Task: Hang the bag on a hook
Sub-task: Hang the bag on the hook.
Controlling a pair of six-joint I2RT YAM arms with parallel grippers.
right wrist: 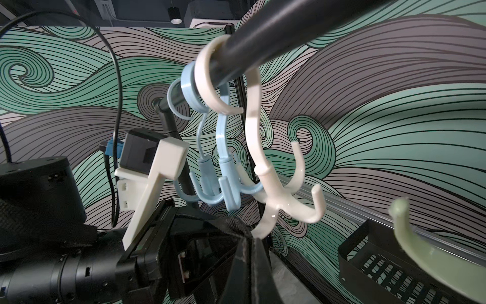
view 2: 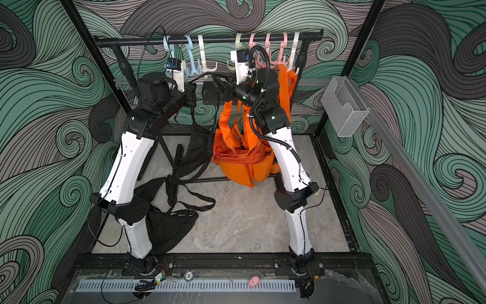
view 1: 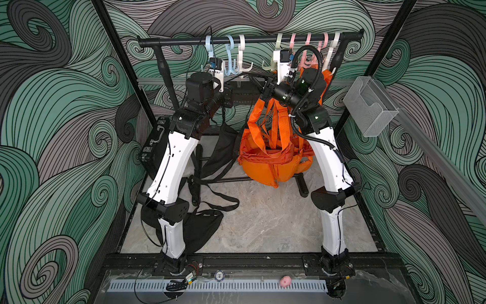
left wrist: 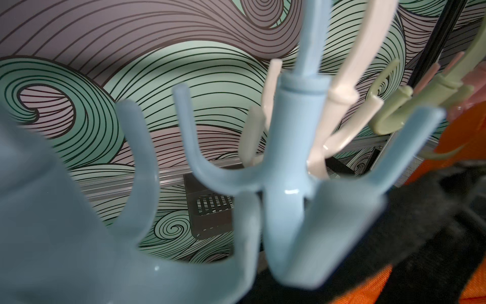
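Nearest us, well forward of the rail (view 1: 249, 39), a heap of black fabric (view 1: 202, 231) lies on the bench (view 1: 276, 223) by the left arm's base. We cannot tell whether it belongs to the bag in hand. Closer to the rail, the black bag (view 1: 223, 147) hangs lifted by its strap (right wrist: 238, 223). Beside it, toward the rail's right end, an orange bag (view 1: 271, 163) hangs by its webbing from the pink hooks (view 1: 307, 52), close behind the right arm.

Just below the rail, both hands are fully closed. The left hand (right wrist: 215, 222) and right hand (view 1: 256, 81) face each other with the strap pulled short between them. We judge that both pinch it, so that a taut span, not a slack loop, can be offered to a prong.

That span sits at the lowest prong of the white hook (right wrist: 276, 200), touching it or just beside it. We cannot tell whether it has passed over the upturned tip.

Room: the rail is bare between the white hook and the green hook (right wrist: 420, 237), and the hands work under that gap. The blue hooks (right wrist: 223, 171) crowd the left hand's side. Behind the rail, a black basket (right wrist: 381, 263) on the wall limits any push forward.
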